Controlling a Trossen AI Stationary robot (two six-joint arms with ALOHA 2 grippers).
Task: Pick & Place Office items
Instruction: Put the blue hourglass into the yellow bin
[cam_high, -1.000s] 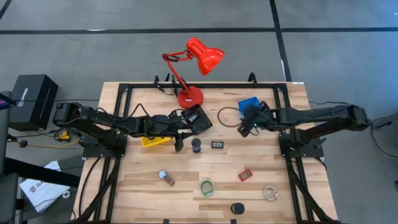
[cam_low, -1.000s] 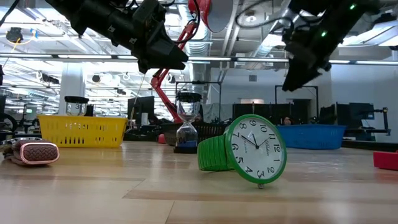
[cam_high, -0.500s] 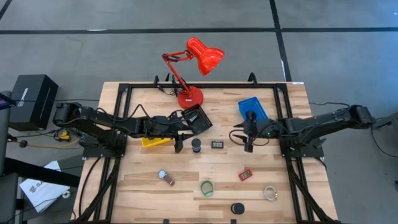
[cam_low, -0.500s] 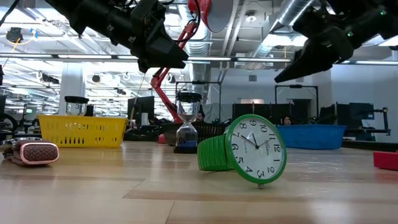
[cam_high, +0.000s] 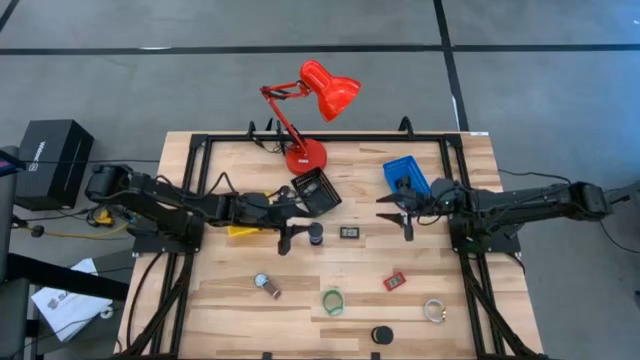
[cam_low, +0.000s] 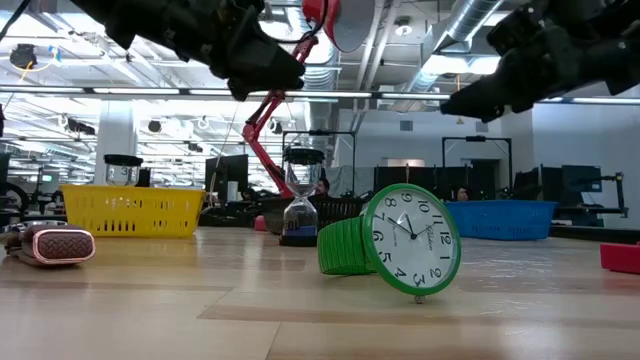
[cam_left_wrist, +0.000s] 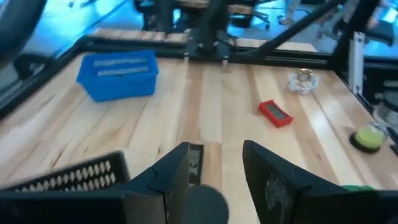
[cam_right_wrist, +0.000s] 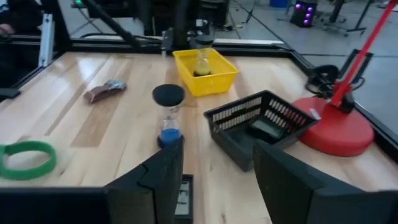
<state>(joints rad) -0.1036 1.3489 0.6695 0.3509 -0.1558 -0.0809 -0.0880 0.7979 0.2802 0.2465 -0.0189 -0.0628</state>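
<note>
My left gripper (cam_high: 289, 238) (cam_left_wrist: 214, 180) is open and empty, just left of a small hourglass (cam_high: 316, 234) with black ends that stands upright on the table; in the low view the left gripper (cam_low: 272, 76) hangs above the hourglass (cam_low: 301, 210). My right gripper (cam_high: 396, 212) (cam_right_wrist: 214, 177) is open and empty, near the blue tray (cam_high: 405, 175). A small black rectangular piece (cam_high: 350, 232) lies flat between the grippers. A red piece (cam_high: 395, 281), a green watch (cam_high: 332, 301), a brown-strap watch (cam_high: 266, 286), a clear ring (cam_high: 434, 311) and another hourglass lie nearer the front edge.
A yellow tray (cam_high: 248, 228) and a black mesh tray (cam_high: 316, 190) stand by my left gripper. The red desk lamp (cam_high: 305, 155) stands at the table's far edge. A black frame (cam_high: 200, 150) runs along the table's sides.
My right gripper has gone from over the blue tray toward the table's near edge and has tipped from pointing down to nearly level. My left gripper has shifted a little toward the near edge. No object has moved.
</note>
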